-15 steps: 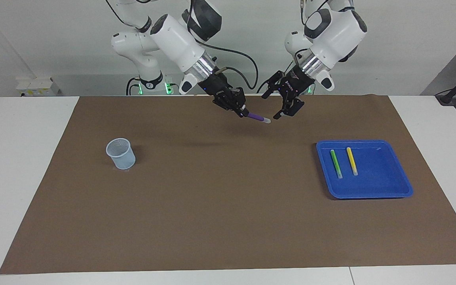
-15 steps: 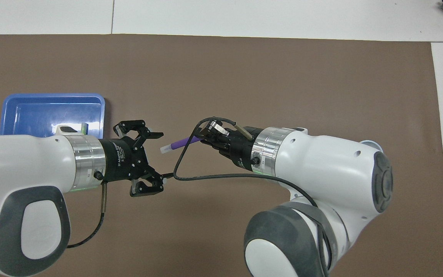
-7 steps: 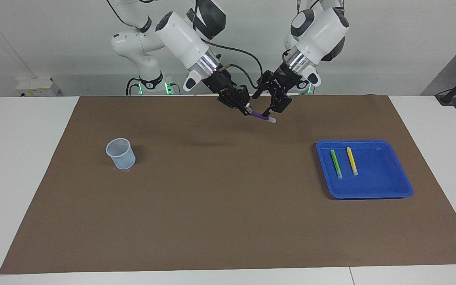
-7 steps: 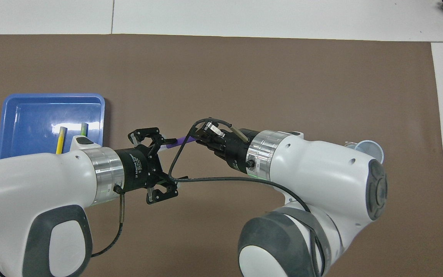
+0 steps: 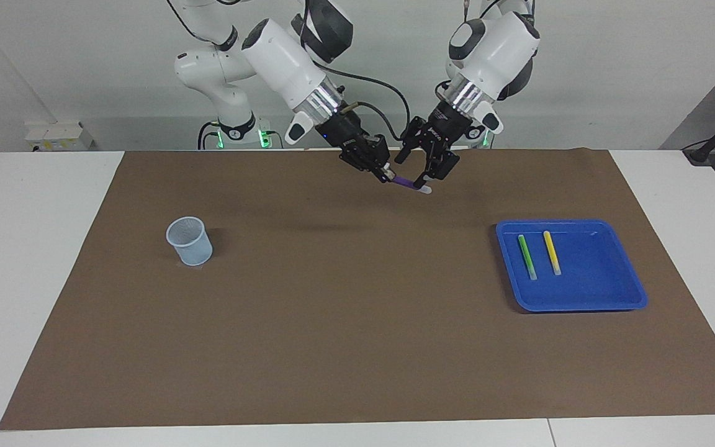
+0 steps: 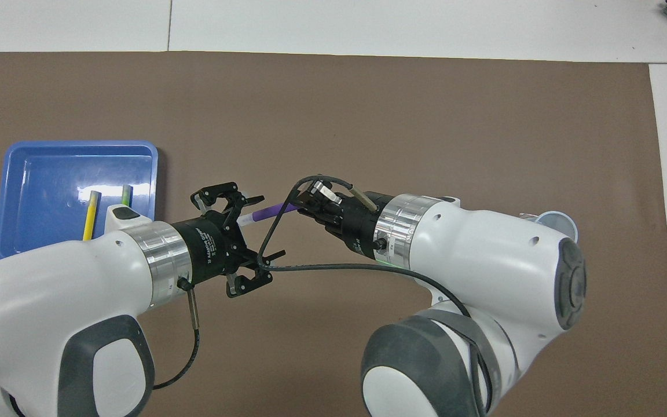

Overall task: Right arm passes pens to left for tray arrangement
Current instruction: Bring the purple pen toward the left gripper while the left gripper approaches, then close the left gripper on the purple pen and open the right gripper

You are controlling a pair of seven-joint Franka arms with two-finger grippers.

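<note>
Brown matting covers the desk (image 5: 332,347) in the facing view: at right the tray (image 5: 618,298) holds the green pen (image 5: 526,256) and yellow pen (image 5: 551,251), while top centre the right pincer (image 5: 385,176) stays clamped on the purple pen (image 5: 408,184). Overhead, mid-frame, the left pincer (image 6: 248,242) stands apart around that pen's pale end, so handover and placement remain.

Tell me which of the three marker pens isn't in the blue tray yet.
The purple marker pen. The right gripper holds it in the air, with the left gripper open around its pale end. The green and yellow pens lie in the shallow blue plastic tray.

Purple pen (image 5: 406,182), green pen (image 5: 526,254), yellow pen (image 5: 551,251), bright blue tray (image 5: 606,292), pale blue mesh cup (image 5: 190,241), brown mat (image 5: 332,323)
</note>
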